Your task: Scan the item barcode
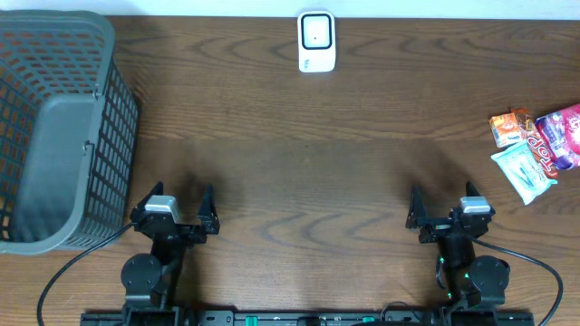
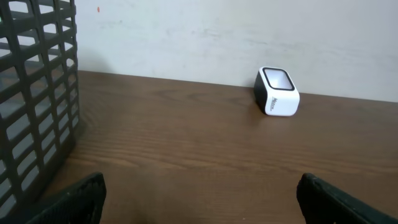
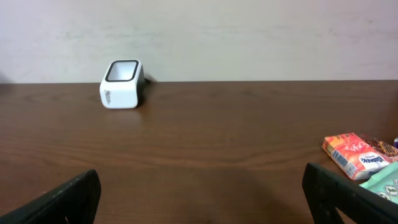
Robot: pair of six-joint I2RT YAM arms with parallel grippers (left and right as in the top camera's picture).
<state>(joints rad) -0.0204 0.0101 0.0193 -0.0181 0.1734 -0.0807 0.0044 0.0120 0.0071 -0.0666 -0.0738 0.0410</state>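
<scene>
Boxy white scanner, grained wood table, grey lattice basket, crinkly packets, left gripper and right gripper gaping, empty

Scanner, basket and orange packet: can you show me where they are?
Scanner (image 1: pixel 316 41): overhead view, on its dark-framed top window.
Basket (image 1: pixel 113 145): overhead view, on its mesh side wall.
Orange packet (image 3: pixel 350 151): right wrist view, on its printed top face.

One scanner, one basket, four packets

Basket cropped left; snack packets cropped right.
</scene>
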